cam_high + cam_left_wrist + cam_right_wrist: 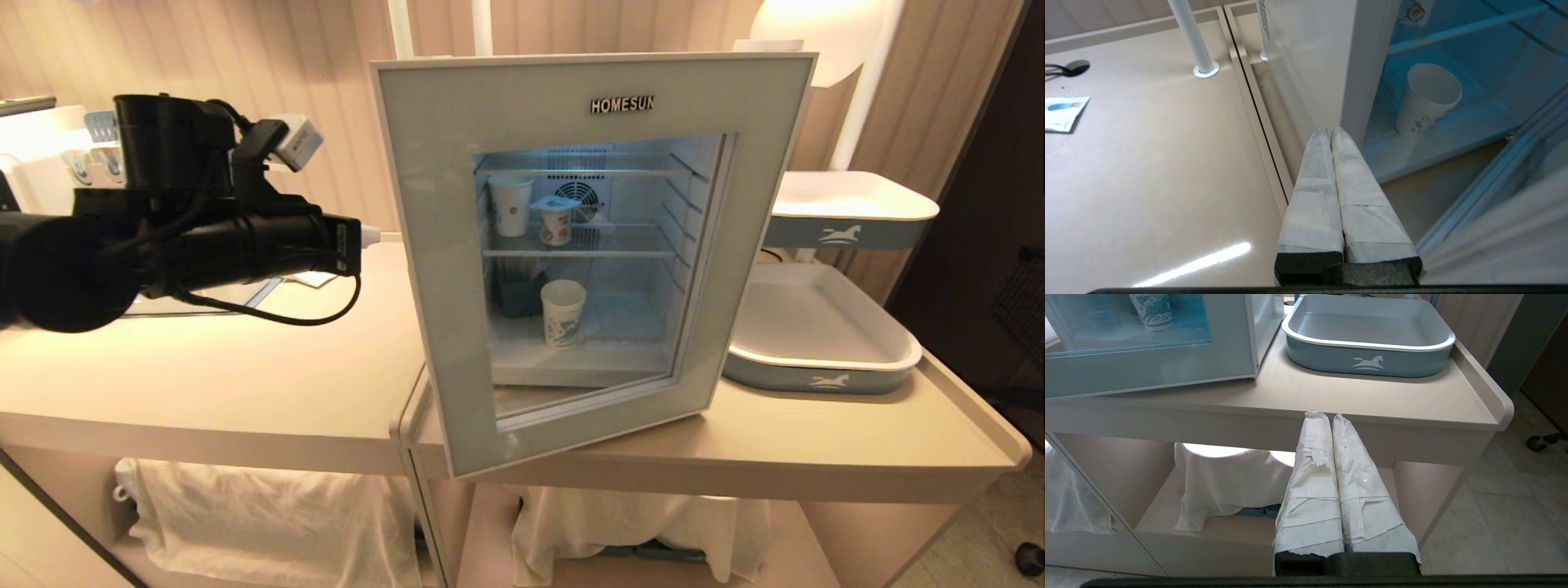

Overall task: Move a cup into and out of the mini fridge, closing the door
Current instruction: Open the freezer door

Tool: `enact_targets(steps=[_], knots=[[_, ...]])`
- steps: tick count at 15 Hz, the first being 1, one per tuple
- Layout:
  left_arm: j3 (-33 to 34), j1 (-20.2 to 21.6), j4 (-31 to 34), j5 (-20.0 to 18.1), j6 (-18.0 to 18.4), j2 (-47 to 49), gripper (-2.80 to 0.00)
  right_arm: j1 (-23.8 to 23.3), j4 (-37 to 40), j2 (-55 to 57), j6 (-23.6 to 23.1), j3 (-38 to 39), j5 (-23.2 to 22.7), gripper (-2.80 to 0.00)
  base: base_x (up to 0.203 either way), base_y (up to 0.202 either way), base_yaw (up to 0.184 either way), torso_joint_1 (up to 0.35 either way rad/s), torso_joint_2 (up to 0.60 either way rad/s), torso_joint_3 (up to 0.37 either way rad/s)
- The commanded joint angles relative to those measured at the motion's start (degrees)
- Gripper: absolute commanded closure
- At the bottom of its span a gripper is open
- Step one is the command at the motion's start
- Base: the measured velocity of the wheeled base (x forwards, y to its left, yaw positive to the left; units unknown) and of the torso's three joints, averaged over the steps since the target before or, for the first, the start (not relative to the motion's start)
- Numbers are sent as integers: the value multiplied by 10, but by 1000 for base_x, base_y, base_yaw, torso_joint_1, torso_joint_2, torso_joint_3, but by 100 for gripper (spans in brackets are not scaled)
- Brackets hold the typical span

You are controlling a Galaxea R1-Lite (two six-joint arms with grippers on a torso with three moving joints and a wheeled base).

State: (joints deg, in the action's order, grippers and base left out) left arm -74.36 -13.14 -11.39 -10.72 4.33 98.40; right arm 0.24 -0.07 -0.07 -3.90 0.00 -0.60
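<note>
— Where do we find the cup right now?

— We see the small tapered white paper cup with the blue print [562,314] standing upright on the floor of the white box-shaped mini fridge [1306,61], toward the front of the lit interior. In the head view we look at it through the glass of the door [441,245], a wide pale grey-white frame around a large window with "HOMESUN" at the top. The door stands ajar, swung partway out over the edge of the beige counter [245,367].

— And our left gripper?

— Our left gripper [1330,131] has its two tape-wrapped fingers [1314,183] pressed flat together, with nothing between them. It sits just outside the fridge, at the front corner of the cabinet wall beside the gap where the door stands away. The cup is apart from it, inside the fridge.

— The right one?

— Our right gripper [1327,415] is parked low in front of the counter edge, its wrapped fingers likewise closed on nothing.

— What else do we see?

— On the wire shelf above the cup stand another white paper cup [510,206] and a small foil-lidded tub [556,223]. To the right of the fridge a blue-grey rectangular tray with a white horse mark [1367,355] rests on the counter. White cloth [269,506] hangs in the shelf below.
</note>
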Motion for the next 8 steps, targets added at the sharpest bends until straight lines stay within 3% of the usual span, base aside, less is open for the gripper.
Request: enact_targets(steps=[1,5,8], knots=[[-15,-15,-33,13,-1,51,0,0,0,1,-1,0,0,0,0,0,0,0,0,0],[-38,-46,-81,74,0,95,0,0,0,0,-1,0,0,0,0,0,0,0,0,0],[-43,-69,-83,83,-5,97,0,0,0,0,-1,0,0,0,0,0,0,0,0,0]])
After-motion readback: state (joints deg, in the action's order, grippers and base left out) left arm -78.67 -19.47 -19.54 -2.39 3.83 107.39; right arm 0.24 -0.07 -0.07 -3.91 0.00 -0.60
